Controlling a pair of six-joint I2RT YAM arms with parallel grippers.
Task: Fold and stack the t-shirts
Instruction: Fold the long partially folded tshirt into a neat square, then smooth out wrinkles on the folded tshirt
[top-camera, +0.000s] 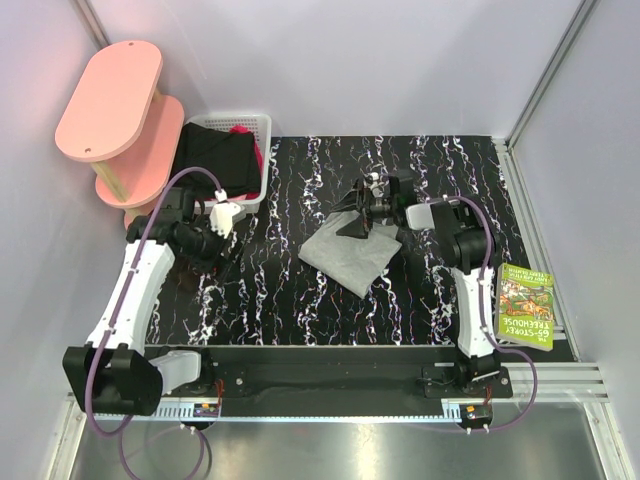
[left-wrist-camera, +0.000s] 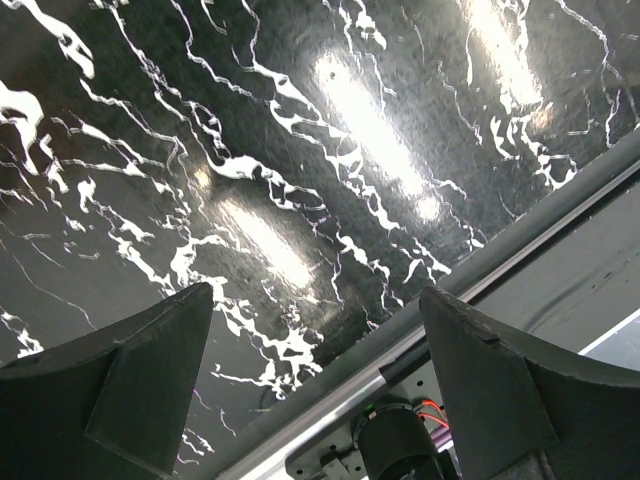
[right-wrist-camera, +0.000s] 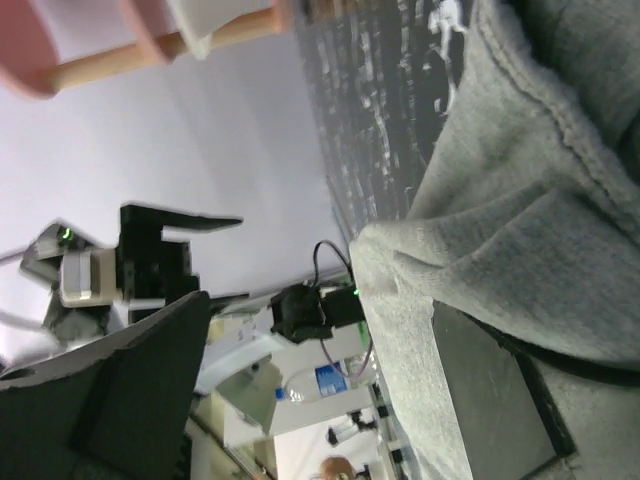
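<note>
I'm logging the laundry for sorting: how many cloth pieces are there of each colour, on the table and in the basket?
Grey shirt: 1
Black garment: 1
Magenta cloth: 1
Total: 3

A shirt (top-camera: 348, 258) lay on the table (top-camera: 300, 310), its edge beside the right gripper's (right-wrist-camera: 320, 305) jaws. A basket (top-camera: 263, 160) holding another garment (top-camera: 212, 150) stood beyond the left gripper's (left-wrist-camera: 315, 295) jaws.

The table (top-camera: 440, 170) is black with white squiggly lines, and bright light shines off it. Plain pale walls (top-camera: 400, 60) stand around it. A pink shelf (top-camera: 110, 100) with three levels stands in the far left corner.
</note>
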